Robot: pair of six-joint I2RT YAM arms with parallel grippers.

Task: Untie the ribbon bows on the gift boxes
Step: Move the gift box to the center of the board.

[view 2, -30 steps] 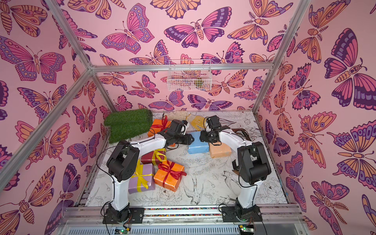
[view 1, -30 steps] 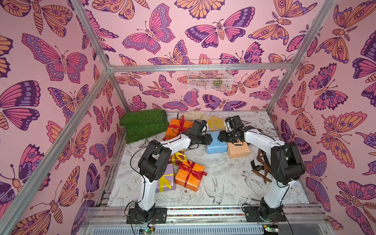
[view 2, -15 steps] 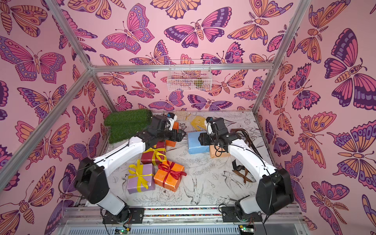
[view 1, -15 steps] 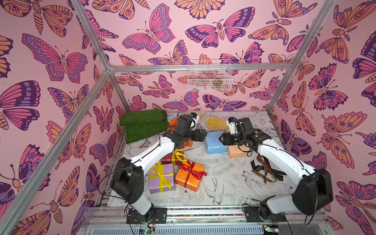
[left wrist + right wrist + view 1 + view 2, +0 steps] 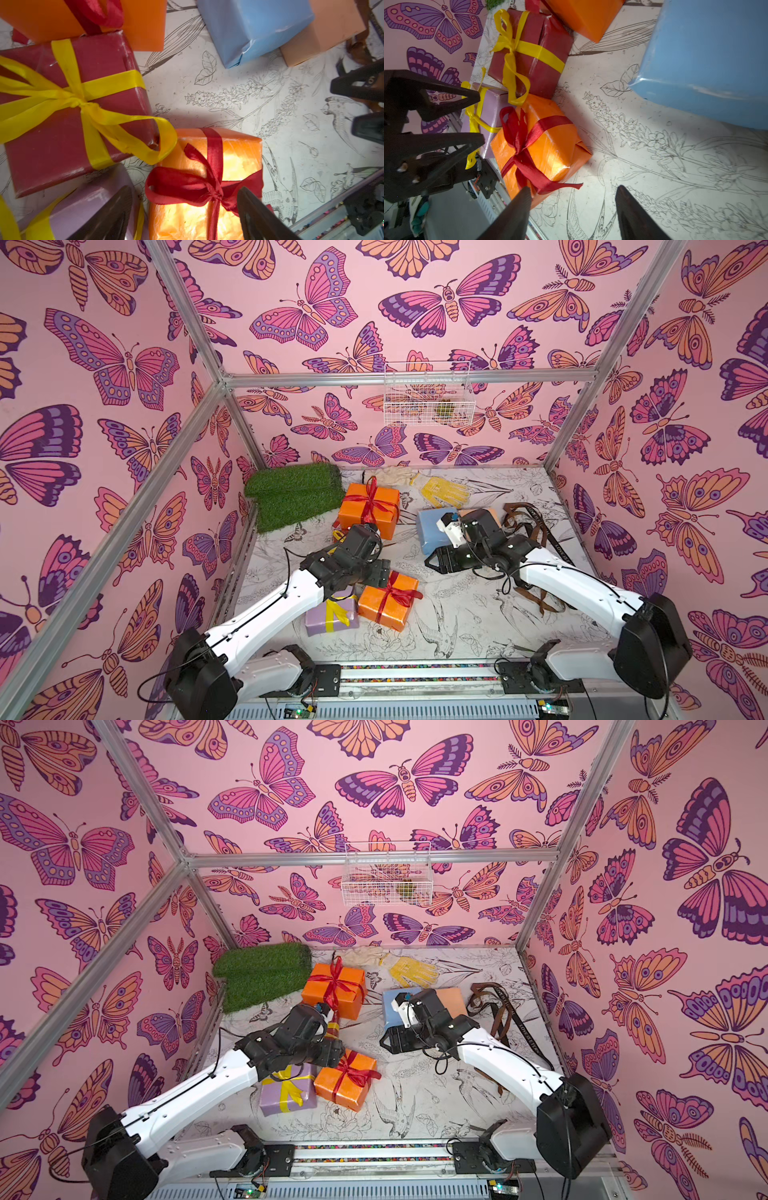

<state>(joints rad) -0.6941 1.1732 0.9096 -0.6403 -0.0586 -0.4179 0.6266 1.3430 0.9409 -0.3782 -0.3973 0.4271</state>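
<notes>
Four bows (image 5: 76, 102) tied: two red, two yellow. In hand: red bow (image 5: 209, 187) on near orange box (image 5: 388, 605), mid-desk (image 5: 457, 614). Left fingers (image 5: 255, 216) spread over it, empty; right fingers (image 5: 633, 216) spread, empty, near it. Next, likely: pinch a tail, pull. Just beside that box: lilac box (image 5: 320, 616), dark red box (image 5: 52, 135). Farther off: second orange box (image 5: 357, 512), blue box (image 5: 428, 531), peach box (image 5: 451, 1000); two loose ribbons (image 5: 527, 1040).

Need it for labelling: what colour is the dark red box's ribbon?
Yellow ribbon, clearest in left wrist view.
</notes>
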